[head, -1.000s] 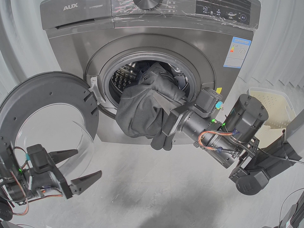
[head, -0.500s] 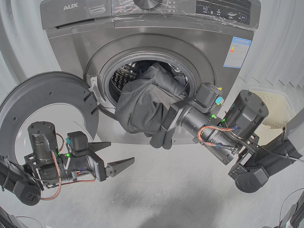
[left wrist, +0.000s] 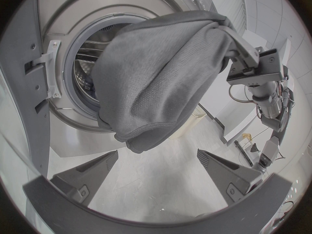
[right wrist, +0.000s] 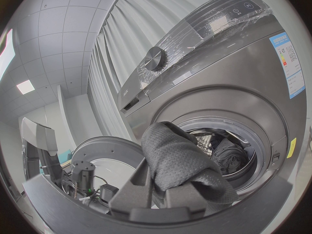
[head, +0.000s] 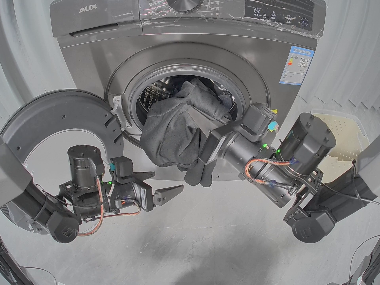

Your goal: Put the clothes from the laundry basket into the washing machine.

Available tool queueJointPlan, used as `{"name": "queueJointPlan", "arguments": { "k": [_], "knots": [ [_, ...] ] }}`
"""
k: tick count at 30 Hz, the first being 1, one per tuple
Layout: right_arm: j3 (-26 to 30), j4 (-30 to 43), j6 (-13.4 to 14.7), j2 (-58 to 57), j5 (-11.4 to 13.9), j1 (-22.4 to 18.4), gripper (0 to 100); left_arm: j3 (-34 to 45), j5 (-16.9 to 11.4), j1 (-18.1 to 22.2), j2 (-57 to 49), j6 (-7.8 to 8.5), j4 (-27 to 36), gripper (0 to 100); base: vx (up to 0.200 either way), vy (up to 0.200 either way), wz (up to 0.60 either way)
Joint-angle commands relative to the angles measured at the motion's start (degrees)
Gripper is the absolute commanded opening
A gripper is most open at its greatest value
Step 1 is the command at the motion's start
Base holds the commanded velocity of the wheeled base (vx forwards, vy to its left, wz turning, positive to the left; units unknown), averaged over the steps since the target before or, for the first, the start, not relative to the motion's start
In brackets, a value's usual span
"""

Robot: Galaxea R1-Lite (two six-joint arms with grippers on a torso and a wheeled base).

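A dark grey garment [head: 170, 131] hangs out of the washing machine's round opening [head: 158, 94], draped over the lower rim. My right gripper [head: 198, 119] is shut on its upper right part, just in front of the opening; the right wrist view has the cloth [right wrist: 175, 156] bunched between the fingers [right wrist: 139, 186]. My left gripper [head: 168, 182] stands open low in front of the machine, below and left of the hanging cloth, touching nothing. In the left wrist view the garment [left wrist: 156, 78] hangs above the open gripper [left wrist: 156, 153]. More dark clothes [right wrist: 229, 155] lie inside the drum.
The machine's door [head: 59, 115] is swung wide open to the left, behind my left arm. A cream laundry basket [head: 344, 135] stands on the floor at the right of the machine, partly behind my right arm. Bare grey floor lies in front.
My left arm has swung down and to the right, from beside the door to just below the hanging garment. The right gripper has shifted the garment slightly left.
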Motion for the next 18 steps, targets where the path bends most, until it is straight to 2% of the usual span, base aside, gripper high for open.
{"name": "queueJointPlan", "arguments": {
  "k": [1, 2, 8, 12, 18],
  "knots": [
    [0.0, -0.1, 0.0, 0.0, 0.0, 0.2, 0, -2.7, 0.0, 0.3, 4.1, -0.34, -0.5, 100, 0.000, 0.000, 0.00],
    [0.0, -0.1, 0.0, -0.1, -0.1, 0.2, 0, -3.0, 0.1, 0.3, 4.3, -0.43, -0.6, 100, 0.000, 0.000, 0.00],
    [0.4, -0.1, 0.1, -0.1, -0.1, 0.4, 0, -7.5, 0.7, 0.4, 7.0, -3.77, -1.7, 100, 0.000, 0.000, 0.00],
    [0.4, -0.1, 0.1, -0.1, -0.1, 0.5, 0, -10.5, 0.8, 0.7, 8.4, -4.21, -2.1, 100, 0.000, 0.000, 0.00],
    [0.4, -0.1, 0.1, 0.0, -0.1, 0.4, 0, -10.7, 0.7, 0.2, 7.6, -4.82, -2.1, 100, 0.000, 0.000, 0.00]
  ]
}}
